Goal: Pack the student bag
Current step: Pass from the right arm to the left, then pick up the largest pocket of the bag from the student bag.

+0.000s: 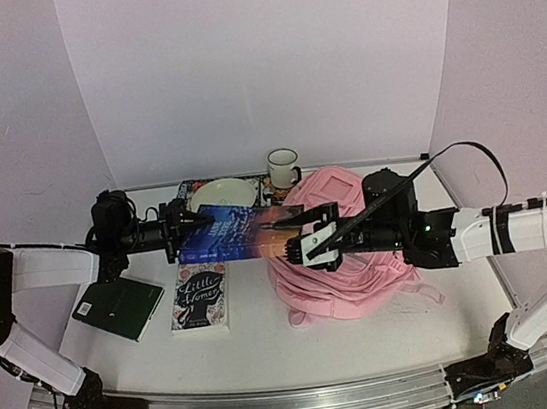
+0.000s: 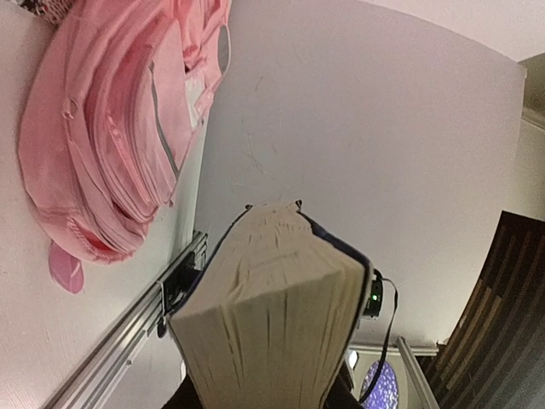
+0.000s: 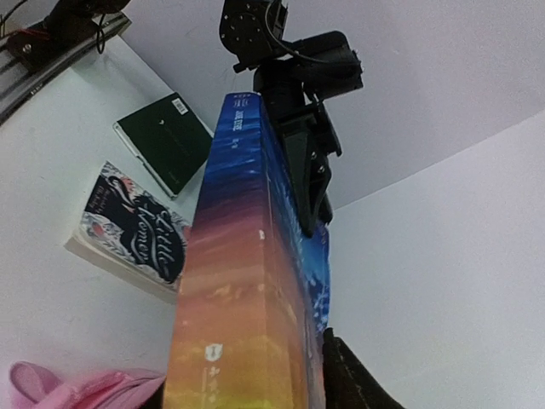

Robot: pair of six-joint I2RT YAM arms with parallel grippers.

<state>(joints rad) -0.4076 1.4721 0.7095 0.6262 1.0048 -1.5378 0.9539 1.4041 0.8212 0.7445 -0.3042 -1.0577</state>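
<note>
The thick book (image 2: 272, 341) is pinched at its ends in the left gripper (image 1: 187, 222) and the right gripper, and could lever free.

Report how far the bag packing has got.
Done: nothing visibly packed; the student bag lies on the table. In hand: the blue book is up in the air, left pincer and right pincer at its ends. Left: that book, plus the green book and the Little Women book on the table.

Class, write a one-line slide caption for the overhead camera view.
Thick book bridging the left gripper and right gripper, beside the pink student bag.
</note>
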